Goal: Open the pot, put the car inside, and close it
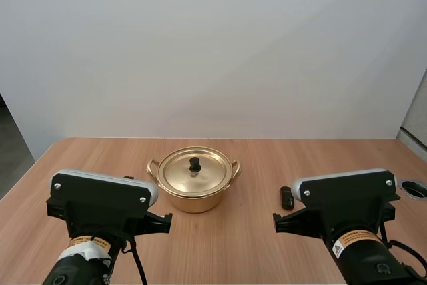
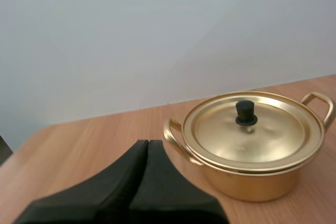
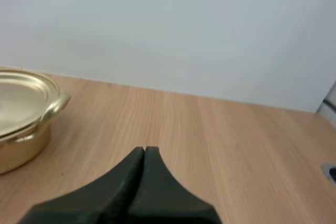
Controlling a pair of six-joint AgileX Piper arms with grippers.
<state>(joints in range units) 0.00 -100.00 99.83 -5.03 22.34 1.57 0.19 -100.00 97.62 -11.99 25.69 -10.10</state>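
The pot (image 1: 194, 191) stands upright near the middle of the table (image 1: 227, 245). It is gold-coloured, with a loop handle at each side. Its lid (image 1: 194, 171) is on, seated flat on the rim, and a black knob (image 1: 195, 163) rises from the lid's middle. To the pot's right, apart from it, a small dark thing lies on the wood. I take it for the car (image 1: 286, 197), though I cannot make out its shape. In the high view it lies just beside my right arm's housing, outside the pot.

My left end effector (image 2: 148, 143) is clenched on nothing. Its two black fingers lie together as one dark wedge, pointing over bare wood toward the pot's left handle, short of it and not touching. My right end effector (image 3: 144, 149) is likewise clenched and empty, a single wedge over bare table, with the pot's right handle off to its left and well apart. Both arms sit at the near edge of the table, with the pot between them and farther out.
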